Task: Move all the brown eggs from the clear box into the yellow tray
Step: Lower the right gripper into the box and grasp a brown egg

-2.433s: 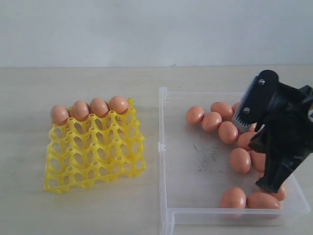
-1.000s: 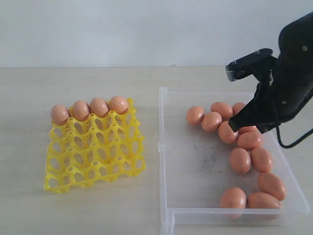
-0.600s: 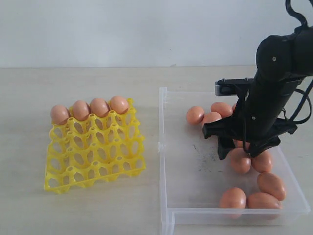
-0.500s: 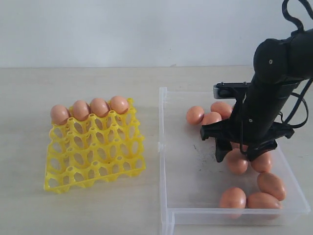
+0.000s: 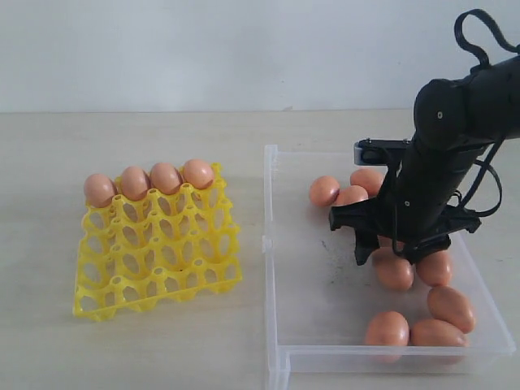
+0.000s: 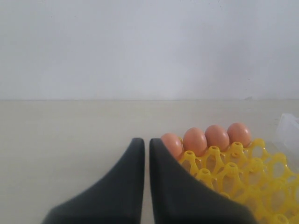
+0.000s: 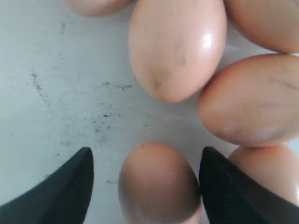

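Note:
The yellow tray [image 5: 154, 260] lies on the left with a row of brown eggs [image 5: 150, 179] in its far cells. The clear box [image 5: 317, 325] on the right holds several more brown eggs. My right gripper [image 5: 392, 253] is down inside the box, open, straddling one egg [image 5: 393, 272]. In the right wrist view that egg [image 7: 159, 184] sits between the fingers [image 7: 70, 191]; one finger touches its side and the other stands apart. My left gripper [image 6: 146, 145] is shut and empty well above the table, with the tray some way ahead.
Other eggs crowd close around the straddled one [image 7: 175, 46], [image 7: 252, 100]. More eggs lie by the box's front wall [image 5: 387, 329] and back [image 5: 324, 191]. Dark scuffs mark the box floor [image 5: 337, 256]. The left arm is outside the exterior view.
My right arm swung round from the box's right side and came down over the eggs, then edged left. The egg between its fingers shifted slightly left. The tray and left gripper are unchanged.

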Controlling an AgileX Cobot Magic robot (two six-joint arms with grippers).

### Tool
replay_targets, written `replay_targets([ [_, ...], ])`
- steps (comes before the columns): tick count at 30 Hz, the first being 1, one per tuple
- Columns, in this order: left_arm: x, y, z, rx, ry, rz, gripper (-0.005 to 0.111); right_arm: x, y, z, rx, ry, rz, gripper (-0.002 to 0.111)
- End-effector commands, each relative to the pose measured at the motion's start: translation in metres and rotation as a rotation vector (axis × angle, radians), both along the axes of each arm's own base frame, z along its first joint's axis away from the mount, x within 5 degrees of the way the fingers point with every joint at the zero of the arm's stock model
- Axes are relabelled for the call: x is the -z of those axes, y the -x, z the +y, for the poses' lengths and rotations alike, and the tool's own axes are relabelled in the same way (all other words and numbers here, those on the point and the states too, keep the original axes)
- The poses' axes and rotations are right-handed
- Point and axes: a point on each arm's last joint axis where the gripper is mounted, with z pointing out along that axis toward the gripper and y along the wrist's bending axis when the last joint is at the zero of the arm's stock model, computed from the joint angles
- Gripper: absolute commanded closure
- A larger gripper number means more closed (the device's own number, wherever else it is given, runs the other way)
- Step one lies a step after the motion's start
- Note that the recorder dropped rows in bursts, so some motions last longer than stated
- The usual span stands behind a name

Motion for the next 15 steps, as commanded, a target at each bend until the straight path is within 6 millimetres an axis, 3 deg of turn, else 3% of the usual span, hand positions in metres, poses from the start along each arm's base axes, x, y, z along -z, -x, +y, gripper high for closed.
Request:
replay_targets([
  [1, 0.001, 0.000, 0.000, 0.002, 0.000, -0.001, 0.103, 0.002, 0.002, -0.001, -0.013, 0.024, 0.043, 0.080],
  [2, 0.001, 0.000, 0.000, 0.002, 0.000, -0.001, 0.103, 0.005, 0.004, -0.002, -0.039, 0.038, 0.077, 0.093],
  [3, 0.001, 0.000, 0.000, 0.002, 0.000, -0.001, 0.103, 0.007, 0.006, -0.003, -0.055, 0.048, 0.102, 0.097],
  [6, 0.001, 0.000, 0.000, 0.002, 0.000, -0.001, 0.103, 0.018, 0.010, -0.005, -0.134, 0.086, 0.177, 0.090],
  [10, 0.001, 0.000, 0.000, 0.002, 0.000, -0.001, 0.103, 0.021, 0.006, -0.004, -0.259, 0.085, 0.134, 0.089],
  [12, 0.001, 0.000, 0.000, 0.002, 0.000, -0.001, 0.103, 0.021, 0.007, -0.004, -0.355, 0.095, 0.128, 0.080],
  [15, 0.001, 0.000, 0.000, 0.002, 0.000, -0.001, 0.103, 0.021, 0.008, -0.008, -0.511, 0.139, 0.134, 0.045],
])
